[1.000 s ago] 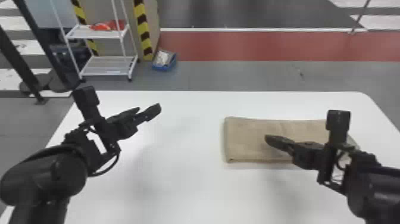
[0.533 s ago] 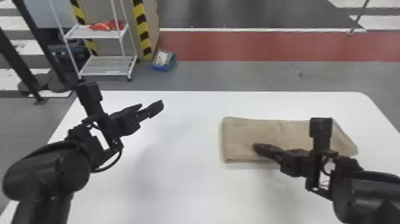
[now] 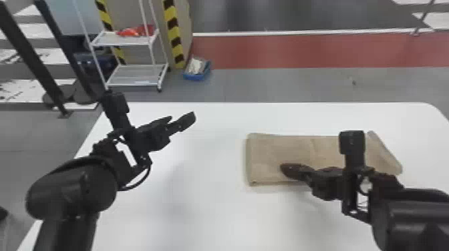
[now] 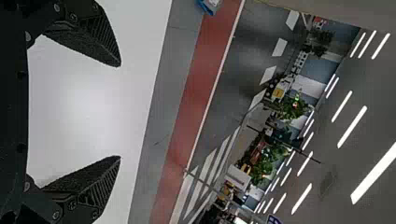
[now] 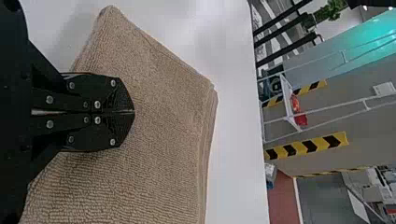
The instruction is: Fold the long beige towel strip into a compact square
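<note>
Table [image 3: 207, 213]: 1, white.
Towel [image 3: 294, 150]: partly folded; you likely smooth it now, then fold its length.
Left gripper [image 4: 120, 111]: spread.
Right gripper [image 5: 134, 112]: pressed together, over towel.

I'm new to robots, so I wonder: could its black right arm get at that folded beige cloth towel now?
Probably yes: the black right gripper is right over the folded beige towel, with nothing lying between them. Its flat fingers are shut, though, and would likely have to open first.
</note>
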Tool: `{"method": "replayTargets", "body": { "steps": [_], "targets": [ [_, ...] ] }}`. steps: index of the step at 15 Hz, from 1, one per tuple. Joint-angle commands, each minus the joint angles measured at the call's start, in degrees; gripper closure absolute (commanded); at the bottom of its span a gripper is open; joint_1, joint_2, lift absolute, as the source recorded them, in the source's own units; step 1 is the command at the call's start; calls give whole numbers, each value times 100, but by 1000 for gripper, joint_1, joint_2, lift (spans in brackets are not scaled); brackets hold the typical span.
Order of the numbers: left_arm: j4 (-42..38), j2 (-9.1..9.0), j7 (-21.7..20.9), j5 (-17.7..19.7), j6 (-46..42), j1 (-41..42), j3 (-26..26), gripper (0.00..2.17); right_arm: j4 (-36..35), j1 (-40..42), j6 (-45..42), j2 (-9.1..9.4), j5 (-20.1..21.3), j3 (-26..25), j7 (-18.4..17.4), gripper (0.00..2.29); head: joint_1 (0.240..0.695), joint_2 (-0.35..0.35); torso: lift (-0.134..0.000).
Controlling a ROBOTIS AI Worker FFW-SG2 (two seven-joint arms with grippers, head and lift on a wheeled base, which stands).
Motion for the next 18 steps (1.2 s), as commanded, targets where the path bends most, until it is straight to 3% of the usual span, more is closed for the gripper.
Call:
{"method": "replayTargets", "body": {
  "steps": [1, 5, 8, 12, 16, 18],
  "targets": [
    [9, 0, 0, 0, 0, -3, -1, 201, 73, -23, -62, 5, 65, 177, -46, 2010, 695, 93, -124],
    [9, -9, 0, 0, 0, 15, -1, 201, 73, -31, -115, 5, 118, 484, -54, 2010, 695, 114, -124],
    [0, 8, -9, 9, 0, 50, 26, 201, -270, 83, -168, 5, -93, 379, 16, 2010, 695, 130, -124],
    [0, 0, 0, 0, 0, 76, 26, 201, -621, 171, -27, 5, -726, -614, 139, 2013, 695, 124, -124],
    [-26, -9, 0, 0, 0, 138, -9, 201, -604, 259, -98, -9, -1209, -1880, 183, 2010, 695, 48, -124],
    [-35, -18, 0, -18, 0, 156, -45, 201, -507, 303, -98, -308, -1587, -2460, 183, 2010, 695, -16, -124]
  ]
}}
